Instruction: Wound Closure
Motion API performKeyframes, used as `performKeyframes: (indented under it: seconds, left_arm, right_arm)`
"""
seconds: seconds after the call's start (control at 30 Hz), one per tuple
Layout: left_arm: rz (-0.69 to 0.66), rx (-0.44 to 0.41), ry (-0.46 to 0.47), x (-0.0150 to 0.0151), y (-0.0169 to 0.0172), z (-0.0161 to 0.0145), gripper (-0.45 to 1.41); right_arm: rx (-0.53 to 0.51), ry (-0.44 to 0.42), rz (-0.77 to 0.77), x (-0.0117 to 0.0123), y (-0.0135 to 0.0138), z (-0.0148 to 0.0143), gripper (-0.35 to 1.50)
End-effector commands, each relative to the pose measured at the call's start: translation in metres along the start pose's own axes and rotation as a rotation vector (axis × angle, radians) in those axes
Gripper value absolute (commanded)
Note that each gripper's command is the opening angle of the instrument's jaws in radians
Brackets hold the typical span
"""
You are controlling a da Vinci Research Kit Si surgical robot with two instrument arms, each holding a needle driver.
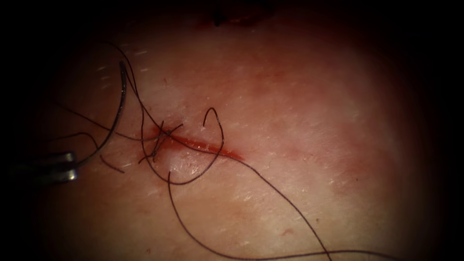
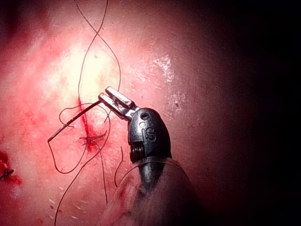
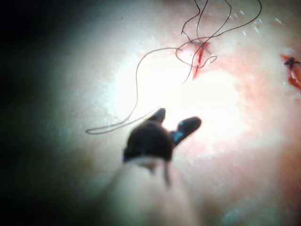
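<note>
The cut lies in the middle of the tissue, wet with red fluid, with a knotted stitch at its left end. At the far left my left tool is shut on the curved needle near one end. The needle arcs upward over the skin left of the cut and is free of the tissue. The left wrist view shows the same hold: left tool, needle, cut. Dark thread loops over the cut and trails to the lower right. My right tool is open and holds nothing, away from the cut.
Loose thread curls on the skin beside the right tool. A second dark stitched wound sits at the far edge of the tissue and appears as the red mark in the right wrist view.
</note>
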Motion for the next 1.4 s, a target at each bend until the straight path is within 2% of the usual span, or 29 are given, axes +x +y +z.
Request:
performKeyframes:
  seconds: [0.03,0.07,0.1,0.13,0.17,0.3,0.47,0.57,0.6,0.77,1.0,1.4]
  left_arm:
    - [-0.006,-0.001,0.003,-0.0002,0.0016,0.0008,-0.45]
    - [-0.006,-0.001,0.003,-0.0002,0.0016,0.0008,-0.45]
    - [-0.006,-0.001,0.003,-0.0002,0.0016,0.0008,-0.45]
    - [-0.006,-0.001,0.003,-0.0002,0.0016,0.0008,-0.45]
    - [-0.006,-0.001,0.003,-0.0002,0.0016,0.0008,-0.45]
    - [-0.006,-0.001,0.003,-0.0002,0.0016,0.0008,-0.45]
    - [-0.006,-0.001,0.003,-0.0002,0.0016,0.0008,-0.45]
    - [-0.006,-0.002,0.003,-0.0002,0.0016,0.0007,-0.45]
    - [-0.006,-0.003,0.004,-0.0002,0.0016,0.0007,-0.45]
    - [-0.006,-0.003,0.004,-0.0002,0.0016,0.0006,-0.45]
    - [-0.006,-0.004,0.004,-0.0002,0.0016,0.0005,-0.45]
    - [-0.006,-0.005,0.004,-0.0002,0.0016,0.0002,-0.45]
  right_arm:
    - [-0.011,0.017,0.039,0.0039,-0.0048,0.0050,1.33]
    - [-0.005,0.032,0.044,0.0046,-0.0055,0.0060,1.33]
    - [0.014,0.056,0.045,0.0060,-0.0075,0.0083,1.33]
    - [0.014,0.056,0.045,0.0060,-0.0075,0.0083,1.33]
    - [0.048,0.087,0.002,0.0072,-0.0092,0.0107,1.33]
    - [0.093,0.145,-0.073,0.0077,-0.0121,0.0147,1.32]
    - [0.140,0.178,-0.162,0.0057,-0.0151,0.0192,1.30]
    - [0.154,0.156,-0.222,0.0035,-0.0160,0.0210,1.30]
    - [0.172,0.148,-0.258,0.0019,-0.0161,0.0217,1.30]
    - [0.195,0.125,-0.309,-0.0020,-0.0156,0.0218,1.30]
    - [0.226,0.116,-0.354,-0.0060,-0.0158,0.0221,1.30]
    - [0.275,0.084,-0.454,-0.0078,-0.0190,0.0253,1.28]
